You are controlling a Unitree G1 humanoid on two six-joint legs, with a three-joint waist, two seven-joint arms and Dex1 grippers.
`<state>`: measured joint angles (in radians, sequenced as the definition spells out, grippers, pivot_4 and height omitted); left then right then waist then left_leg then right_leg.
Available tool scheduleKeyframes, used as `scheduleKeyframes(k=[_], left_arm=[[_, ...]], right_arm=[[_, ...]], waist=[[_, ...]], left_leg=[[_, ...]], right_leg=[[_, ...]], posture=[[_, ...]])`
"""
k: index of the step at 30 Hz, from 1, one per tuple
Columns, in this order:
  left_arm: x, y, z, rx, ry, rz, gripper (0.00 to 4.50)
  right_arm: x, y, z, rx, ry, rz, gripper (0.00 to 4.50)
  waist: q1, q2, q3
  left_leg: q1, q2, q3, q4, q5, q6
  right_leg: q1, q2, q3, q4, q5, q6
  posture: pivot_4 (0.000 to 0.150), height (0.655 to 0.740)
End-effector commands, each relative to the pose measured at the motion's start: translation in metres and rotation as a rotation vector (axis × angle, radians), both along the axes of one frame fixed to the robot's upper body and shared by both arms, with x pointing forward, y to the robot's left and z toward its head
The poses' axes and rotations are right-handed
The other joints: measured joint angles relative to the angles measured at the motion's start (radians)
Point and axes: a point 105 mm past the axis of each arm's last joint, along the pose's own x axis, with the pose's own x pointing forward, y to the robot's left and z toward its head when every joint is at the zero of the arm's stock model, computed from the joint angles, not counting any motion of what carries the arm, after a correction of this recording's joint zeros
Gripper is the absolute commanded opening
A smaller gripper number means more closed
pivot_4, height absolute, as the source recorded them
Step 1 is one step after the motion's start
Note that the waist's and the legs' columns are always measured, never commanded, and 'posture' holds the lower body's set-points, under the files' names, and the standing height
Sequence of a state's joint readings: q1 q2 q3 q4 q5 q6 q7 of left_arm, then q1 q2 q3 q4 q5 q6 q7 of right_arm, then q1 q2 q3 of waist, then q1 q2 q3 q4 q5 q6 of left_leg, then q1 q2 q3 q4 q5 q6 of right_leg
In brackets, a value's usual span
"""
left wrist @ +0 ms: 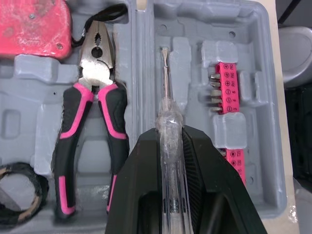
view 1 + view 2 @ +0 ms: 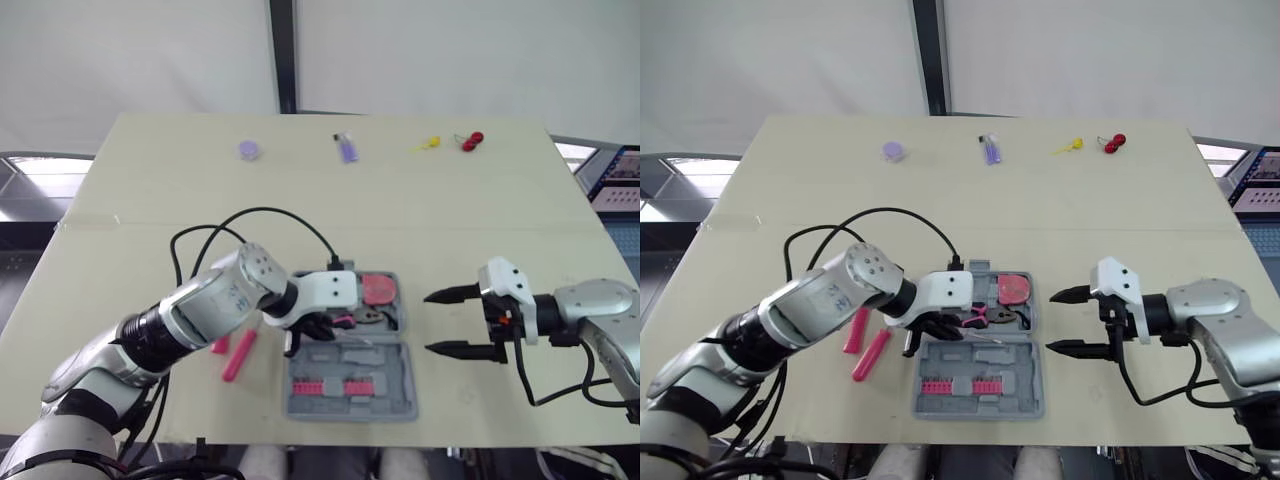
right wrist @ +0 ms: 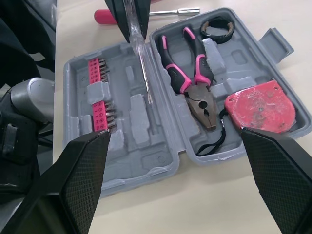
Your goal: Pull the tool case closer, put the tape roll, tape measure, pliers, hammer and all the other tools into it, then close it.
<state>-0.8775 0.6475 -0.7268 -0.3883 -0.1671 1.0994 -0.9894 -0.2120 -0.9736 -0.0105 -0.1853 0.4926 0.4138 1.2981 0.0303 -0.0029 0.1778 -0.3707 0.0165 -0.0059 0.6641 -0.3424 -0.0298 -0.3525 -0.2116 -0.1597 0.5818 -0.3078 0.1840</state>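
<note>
Left end effector (image 1: 168, 139) is clamped on a clear-handled screwdriver (image 1: 166, 105) directly above the open tool case (image 1: 265, 63) on the worktop (image 2: 450, 220), long axis parallel to the hinge (image 1: 140, 58). Right end effector (image 2: 437, 322), fingers apart, stands beside the case.

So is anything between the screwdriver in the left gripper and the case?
Nothing visible. The left gripper holds the screwdriver over a bare slot in the tool case; pliers and bit rack lie to either side.
</note>
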Motion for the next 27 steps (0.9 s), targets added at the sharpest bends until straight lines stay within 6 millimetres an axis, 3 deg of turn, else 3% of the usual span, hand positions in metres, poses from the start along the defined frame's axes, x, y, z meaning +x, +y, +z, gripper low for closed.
scheduleKeyframes(k=[1, 27], left_arm=[[-0.002, -0.011, 0.002, -0.01, -0.053, -0.032, 0.11], [-0.006, -0.018, -0.019, -0.024, -0.064, -0.012, 0.11]], right_arm=[[-0.002, -0.007, 0.012, -0.009, -0.039, 0.004, 4.5], [-0.001, -0.011, 0.014, -0.008, -0.058, -0.033, 4.5]], waist=[[0.002, 0.0, 0.0], [0.007, 0.0, 0.0]], left_leg=[[0.0, 0.0, 0.0, 0.0, 0.0, 0.0], [0.0, 0.0, 0.0, 0.002, 0.0, 0.0]], right_leg=[[0.0, 0.0, 0.0, 0.0, 0.0, 0.0], [0.0, 0.0, 0.0, 0.001, 0.0, 0.0]], posture=[[0.15, 0.74], [0.15, 0.74]])
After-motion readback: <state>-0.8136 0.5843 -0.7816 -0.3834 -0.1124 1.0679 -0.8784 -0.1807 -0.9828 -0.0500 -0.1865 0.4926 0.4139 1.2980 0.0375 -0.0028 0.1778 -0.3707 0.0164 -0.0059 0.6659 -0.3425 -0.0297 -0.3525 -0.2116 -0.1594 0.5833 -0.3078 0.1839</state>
